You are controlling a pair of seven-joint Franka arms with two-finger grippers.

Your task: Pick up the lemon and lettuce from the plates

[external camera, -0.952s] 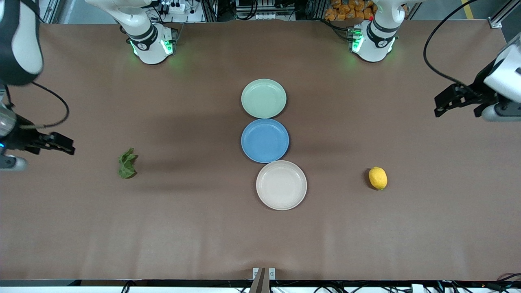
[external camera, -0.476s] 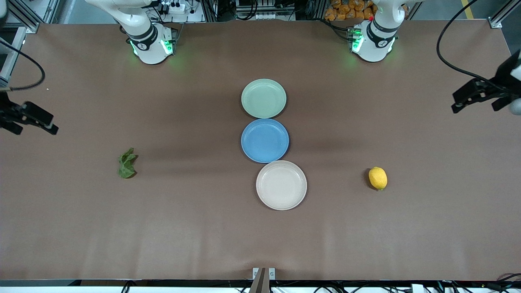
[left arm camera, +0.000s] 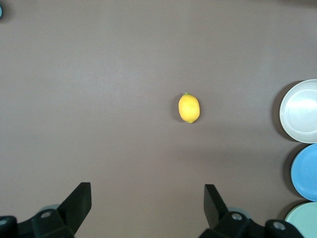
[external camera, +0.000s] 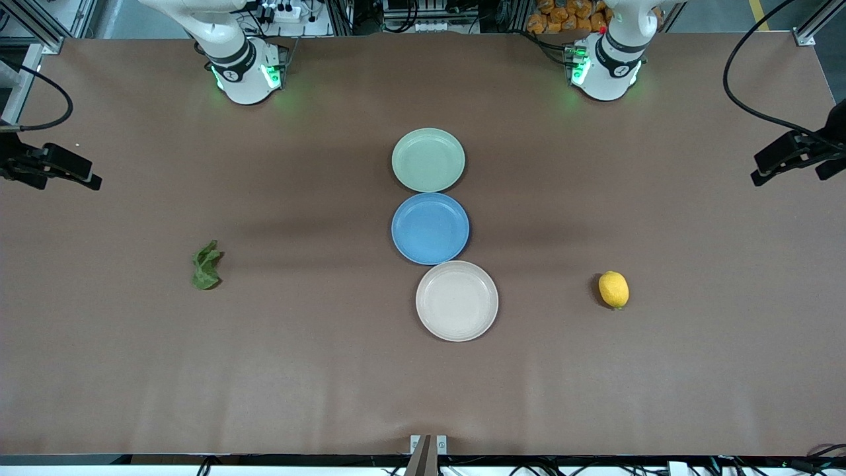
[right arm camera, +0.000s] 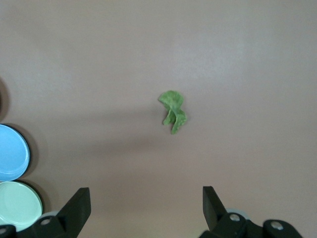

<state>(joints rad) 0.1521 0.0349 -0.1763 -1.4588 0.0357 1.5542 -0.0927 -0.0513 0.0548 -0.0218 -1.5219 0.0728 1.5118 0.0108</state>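
The lemon lies on the bare brown table toward the left arm's end, beside the beige-cream plate and apart from it. The lettuce lies on the table toward the right arm's end. The mint green plate and the beige-cream plate hold nothing. My left gripper is open and empty, up over the table's left-arm end. In the left wrist view, the gripper looks down on the lemon. My right gripper is open and empty over the right-arm end. In the right wrist view, the gripper looks down on the lettuce.
A bright blue plate sits between the mint and beige plates, and the three touch in a row at the table's middle. The two arm bases stand along the table edge farthest from the front camera.
Both grippers have drawn outward toward their own ends of the table and toward the bases' side. The lemon, lettuce and plates have not moved.
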